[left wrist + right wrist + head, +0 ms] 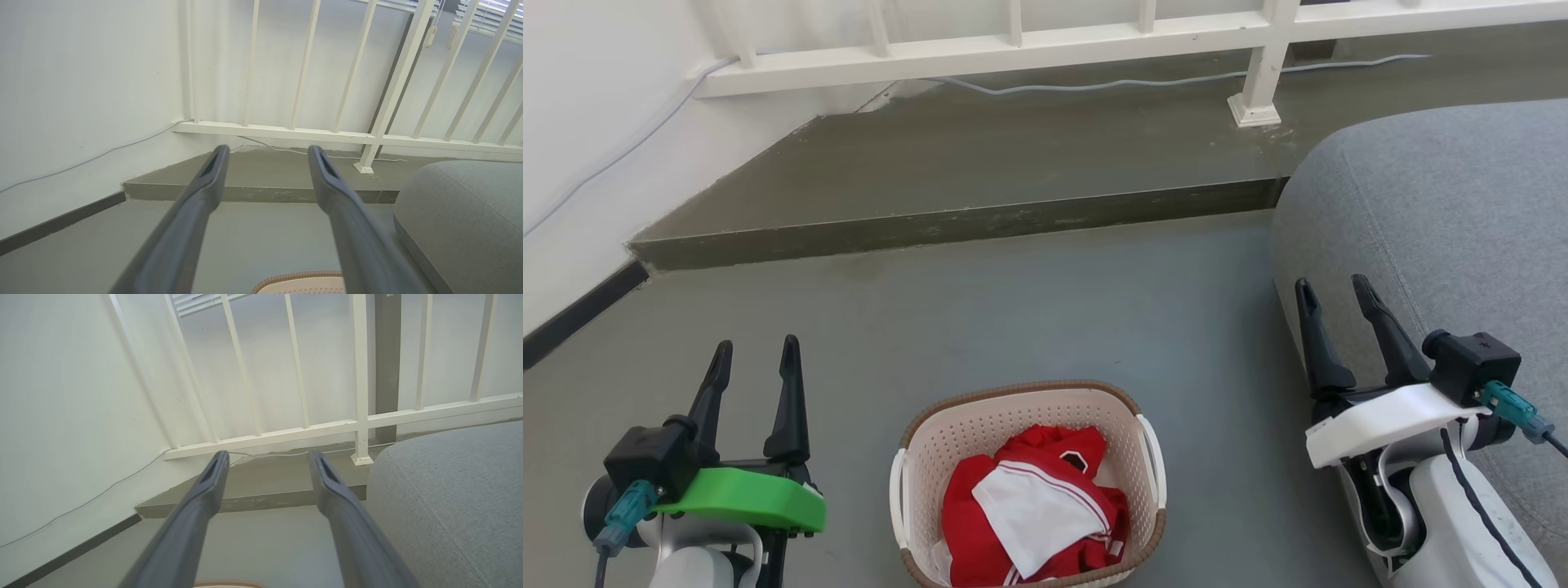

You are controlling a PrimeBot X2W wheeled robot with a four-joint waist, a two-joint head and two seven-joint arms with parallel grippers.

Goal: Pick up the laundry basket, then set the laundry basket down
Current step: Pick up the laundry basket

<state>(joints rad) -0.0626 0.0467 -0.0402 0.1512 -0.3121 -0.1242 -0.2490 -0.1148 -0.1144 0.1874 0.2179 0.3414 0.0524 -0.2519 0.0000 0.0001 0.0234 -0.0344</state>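
Reach not yet begun. Judgement: lower both arms together, left gripper [756,346] to the left white handle [897,498], right gripper [1334,286] to the right white handle [1156,461], and lift level (the red-and-white garment [1029,506] could slide).

Left gripper: empty, fingers spread wide. The cream-white perforated plastic laundry basket with brown woven-look rim [1021,389] sits on the grey floor between the arms, lower than both sets of fingertips, touching neither. Right gripper: likewise agape and empty, beside a grey upholstered seat [1437,204].
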